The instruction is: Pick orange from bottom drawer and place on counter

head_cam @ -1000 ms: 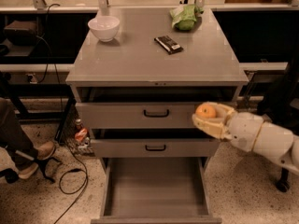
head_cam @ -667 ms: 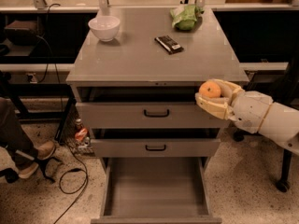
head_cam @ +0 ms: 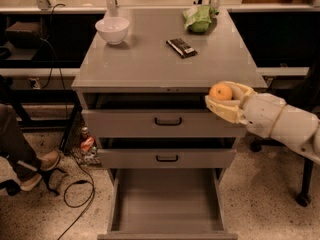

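Beside the front edge of the flat grey metal desk (head_cam: 150, 64), the cream gripper (head_cam: 223, 98) grasps the small round orange (head_cam: 220, 91); raise it clear first.

Speckled terrazzo floor (head_cam: 260, 189), dark shelving (head_cam: 35, 72) behind

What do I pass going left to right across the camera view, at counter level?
white bowl → dark snack bar → orange, held in the gripper just off the front right corner of the counter. The green bag overlaps the bar and the orange sideways, so I left it out.
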Controlling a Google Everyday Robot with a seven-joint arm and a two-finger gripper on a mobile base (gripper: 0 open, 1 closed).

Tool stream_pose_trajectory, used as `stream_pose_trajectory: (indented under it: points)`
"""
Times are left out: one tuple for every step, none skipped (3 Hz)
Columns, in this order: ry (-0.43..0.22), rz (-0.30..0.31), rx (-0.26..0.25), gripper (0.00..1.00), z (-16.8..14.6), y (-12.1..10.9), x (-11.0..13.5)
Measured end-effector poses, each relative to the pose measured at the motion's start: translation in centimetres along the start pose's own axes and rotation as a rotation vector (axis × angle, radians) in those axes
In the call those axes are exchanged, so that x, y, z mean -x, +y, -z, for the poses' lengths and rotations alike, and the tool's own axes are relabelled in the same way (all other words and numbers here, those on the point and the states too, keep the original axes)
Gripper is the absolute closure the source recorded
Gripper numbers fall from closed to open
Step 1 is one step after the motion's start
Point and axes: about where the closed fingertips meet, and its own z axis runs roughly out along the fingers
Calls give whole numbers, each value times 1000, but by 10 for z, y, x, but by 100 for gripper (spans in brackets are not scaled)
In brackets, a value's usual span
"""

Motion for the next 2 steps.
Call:
stream_pose_trajectory:
  points:
    - [20,30,-30,100,-43,-29,3]
    - [28,41,-35,100,-80,-50,4]
